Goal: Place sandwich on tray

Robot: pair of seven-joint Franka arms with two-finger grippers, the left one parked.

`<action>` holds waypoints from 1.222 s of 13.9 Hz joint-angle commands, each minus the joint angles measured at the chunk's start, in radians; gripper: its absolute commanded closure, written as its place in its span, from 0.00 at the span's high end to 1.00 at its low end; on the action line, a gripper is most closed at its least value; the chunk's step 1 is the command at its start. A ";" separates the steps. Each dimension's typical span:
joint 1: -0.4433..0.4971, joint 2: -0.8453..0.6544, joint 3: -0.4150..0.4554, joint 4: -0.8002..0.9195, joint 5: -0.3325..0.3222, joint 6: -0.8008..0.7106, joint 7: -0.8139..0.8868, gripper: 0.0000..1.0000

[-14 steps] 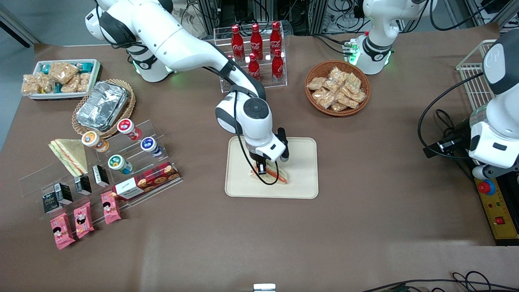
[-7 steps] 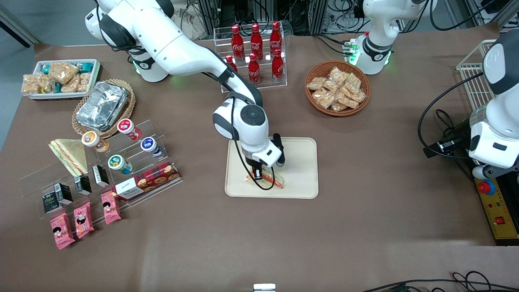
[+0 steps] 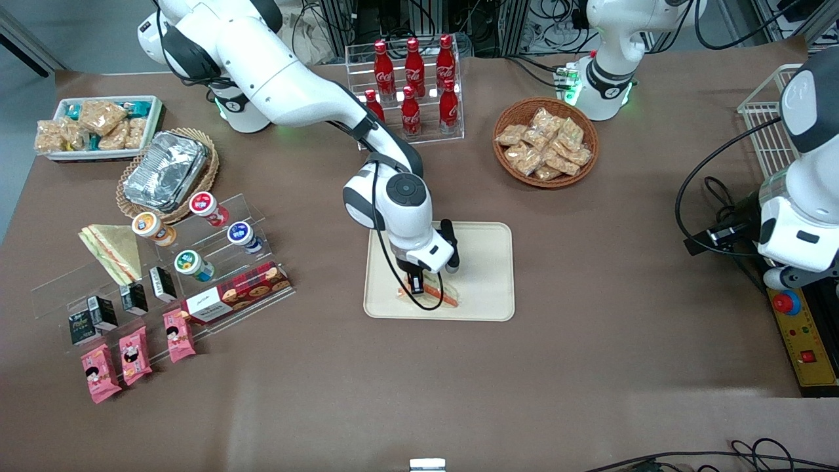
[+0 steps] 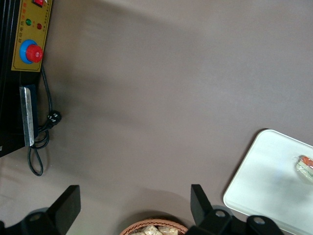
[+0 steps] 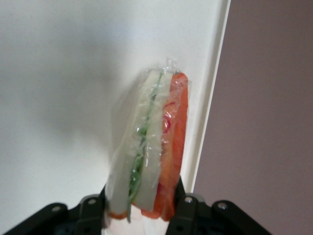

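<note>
Front view shows the gripper (image 3: 415,286) low over the tray (image 3: 485,262), opening around the sandwich (image 3: 432,295) near the tray edge closest to the camera. In the right wrist view the fingers (image 5: 182,200) are opening on either side of the wrapped sandwich (image 5: 151,147), which is on edge with the orange filling and green streak facing up at the lens and its tip close beside the tray rim (image 5: 215,73). Holding it by the flat bread faces probably kept the slippery wrap from sliding. Whether the sandwich already touches the tray floor cannot be told. My reading is that the placing is nearly done, and what remains is to finish letting go and lift away.

Apart from the sandwich, the tray holds nothing. A round wicker basket (image 3: 545,143) of snack packets sits toward the parked arm's end of the table. Near the working arm's corner a white bin (image 3: 98,126) holds more packets, and a second basket (image 3: 167,172) beside it holds a foil container. A paler sandwich (image 3: 113,249) lies on a clear rack at that end, untouched.
</note>
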 commanded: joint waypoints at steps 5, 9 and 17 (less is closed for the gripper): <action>-0.040 -0.113 0.007 0.007 0.093 -0.049 0.006 0.94; -0.131 -0.256 0.004 -0.007 0.225 -0.196 0.026 0.96; -0.402 -0.460 0.004 -0.007 0.304 -0.501 0.214 0.96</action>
